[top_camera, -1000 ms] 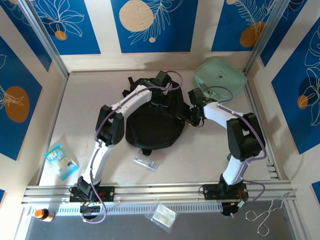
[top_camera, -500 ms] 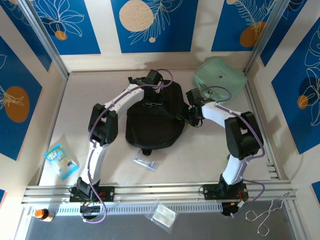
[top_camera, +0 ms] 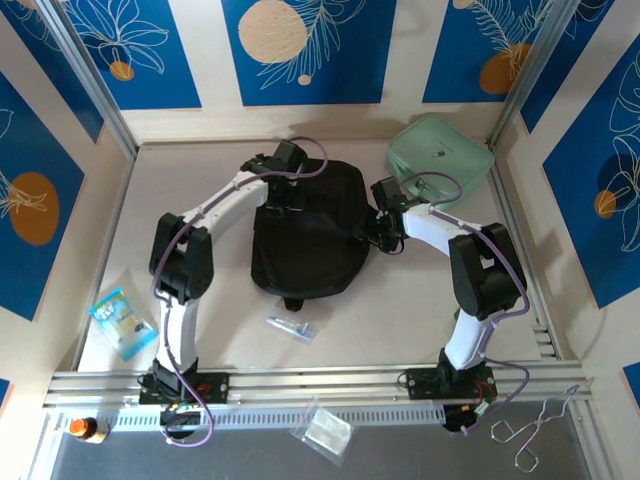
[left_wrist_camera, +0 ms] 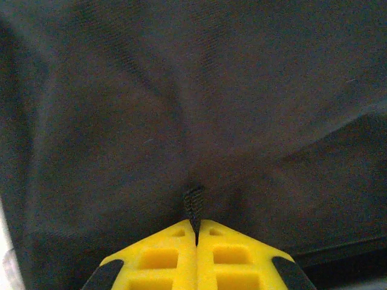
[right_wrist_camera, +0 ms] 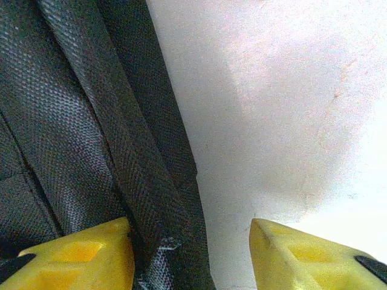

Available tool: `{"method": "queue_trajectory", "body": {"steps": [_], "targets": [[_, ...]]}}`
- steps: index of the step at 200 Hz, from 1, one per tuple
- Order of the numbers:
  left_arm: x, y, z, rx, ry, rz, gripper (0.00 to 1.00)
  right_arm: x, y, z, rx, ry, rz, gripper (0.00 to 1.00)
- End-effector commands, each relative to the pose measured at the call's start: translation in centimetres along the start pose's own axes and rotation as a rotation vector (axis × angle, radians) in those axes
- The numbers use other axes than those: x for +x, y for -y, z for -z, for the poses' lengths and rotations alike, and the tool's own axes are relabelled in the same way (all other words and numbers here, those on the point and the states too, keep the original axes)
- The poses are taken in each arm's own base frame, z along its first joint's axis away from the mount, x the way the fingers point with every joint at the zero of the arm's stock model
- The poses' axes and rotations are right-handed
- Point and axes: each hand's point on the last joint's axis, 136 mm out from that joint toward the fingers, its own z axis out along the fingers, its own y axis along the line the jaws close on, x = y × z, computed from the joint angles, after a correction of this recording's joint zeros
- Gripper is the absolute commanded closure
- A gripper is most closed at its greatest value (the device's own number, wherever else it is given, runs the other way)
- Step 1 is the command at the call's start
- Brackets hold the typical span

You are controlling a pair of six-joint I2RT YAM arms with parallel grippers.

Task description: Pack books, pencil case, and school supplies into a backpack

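Backpack [top_camera: 312, 238]: your left end effector [left_wrist_camera: 196, 229] pinches its fabric tab [left_wrist_camera: 193, 202]; your right end effector [right_wrist_camera: 191, 235] stands open astride its edge.

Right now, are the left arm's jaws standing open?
No, the left jaws are pressed together, pinching a small black tab on the backpack.

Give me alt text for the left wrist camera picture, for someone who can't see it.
The left gripper, its two yellow fingers pressed shut, pinches a small black webbing tab on the black backpack. Dark fabric rises behind them, creased toward the tab.
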Motion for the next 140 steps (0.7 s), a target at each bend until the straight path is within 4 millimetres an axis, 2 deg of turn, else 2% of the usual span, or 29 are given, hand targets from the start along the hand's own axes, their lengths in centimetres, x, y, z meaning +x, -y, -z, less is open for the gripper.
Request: {"method": "queue_trajectory", "body": {"steps": [1, 26, 48, 69, 98, 118, 132, 140], "targets": [[-1.9, -5.3, 2.1, -0.12, 0.095, 0.061, 1.0, 1.0, 3.9, -0.8, 0.171, -0.042, -0.034, 0.5], [-0.7, -8.4, 2.0, -0.157, 0.082, 0.12, 1.0, 0.3, 3.7, -0.8, 0.177, -0.023, -0.019, 0.5], [0.3, -10.2, 1.7, -0.169, 0.065, 0.166, 1.0, -1.4, 3.5, -1.3, 0.182, 0.017, 0.012, 0.5], [0.8, -10.2, 1.8, -0.139, 0.062, 0.186, 1.0, -3.9, 3.2, -2.0, 0.193, 0.053, 0.043, 0.52], [1.0, -9.4, 2.6, -0.079, 0.071, 0.208, 1.0, -7.8, 2.0, -2.0, 0.194, 0.129, 0.093, 0.52], [0.9, -9.2, 3.9, -0.039, 0.095, 0.229, 0.77, -9.4, -0.3, -0.9, 0.135, 0.171, 0.172, 0.51], [0.9, -9.5, 5.2, -0.03, 0.118, 0.247, 0.57, -9.3, -2.2, 0.7, 0.07, 0.19, 0.227, 0.48], [0.9, -9.8, 5.9, -0.025, 0.133, 0.257, 0.48, -8.9, -3.2, 1.9, 0.031, 0.194, 0.248, 0.46]]}}
